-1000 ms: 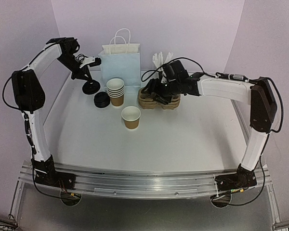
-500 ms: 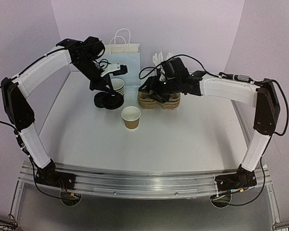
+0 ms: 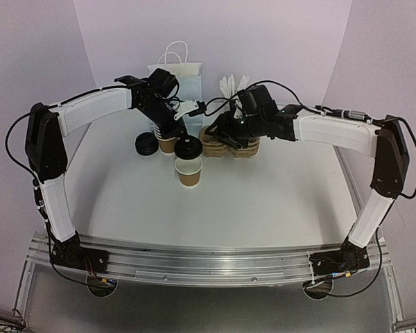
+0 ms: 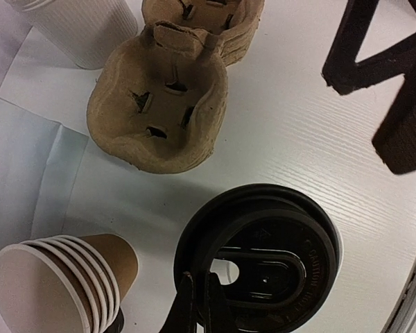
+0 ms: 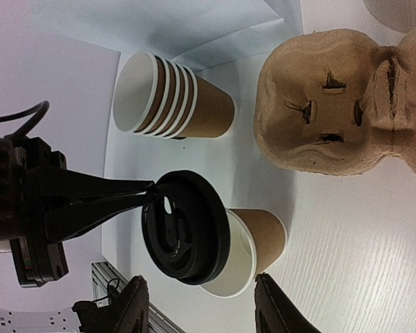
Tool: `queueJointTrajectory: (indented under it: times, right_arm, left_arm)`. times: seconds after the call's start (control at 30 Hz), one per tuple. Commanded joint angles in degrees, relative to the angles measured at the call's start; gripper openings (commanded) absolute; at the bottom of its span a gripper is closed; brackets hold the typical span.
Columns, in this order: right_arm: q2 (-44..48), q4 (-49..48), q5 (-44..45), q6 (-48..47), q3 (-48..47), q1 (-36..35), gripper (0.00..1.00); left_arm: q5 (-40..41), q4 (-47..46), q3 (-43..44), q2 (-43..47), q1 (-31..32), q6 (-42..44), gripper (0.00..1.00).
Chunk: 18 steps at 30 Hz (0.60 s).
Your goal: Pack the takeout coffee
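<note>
Hovering over the open cup point(image 5: 263, 236), black lid point(image 5: 184, 236) pinched in left hand point(image 4: 197, 309).

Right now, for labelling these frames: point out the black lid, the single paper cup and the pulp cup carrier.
black lid point(image 5: 184, 230), right wrist view, middle of its face.
single paper cup point(image 5: 267, 236), right wrist view, brown side wall.
pulp cup carrier point(image 4: 159, 104), left wrist view, centre of the near pocket.
</note>
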State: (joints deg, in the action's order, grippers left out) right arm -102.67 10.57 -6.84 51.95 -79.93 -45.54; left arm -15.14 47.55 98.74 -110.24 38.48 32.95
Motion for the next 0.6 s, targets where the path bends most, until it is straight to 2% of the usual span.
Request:
queueJointTrajectory:
  times: [0.0, 0.2, 0.33, 0.57]
  right_arm:
    - [-0.9, -3.8, -2.0, 1.0, 0.5, -0.3, 0.48]
    - [-4.6, -4.2, -2.2, 1.1, -1.7, -2.5, 0.47]
    - [-6.1, -4.1, -1.3, 1.6, -2.0, -3.3, 0.45]
    - [-8.4, -4.1, -0.3, 1.9, -3.1, -4.7, 0.42]
  left_arm:
    - [4.7, -4.6, -0.8, -0.1, 2.3, -7.6, 0.0]
    - [5.2, -2.3, -3.5, 0.9, 2.4, -10.6, 0.0]
    - [4.5, -3.8, -7.0, 2.5, 2.4, -11.6, 0.0]
    - [3.5, -4.6, -8.1, 3.9, 2.4, -12.9, 0.0]
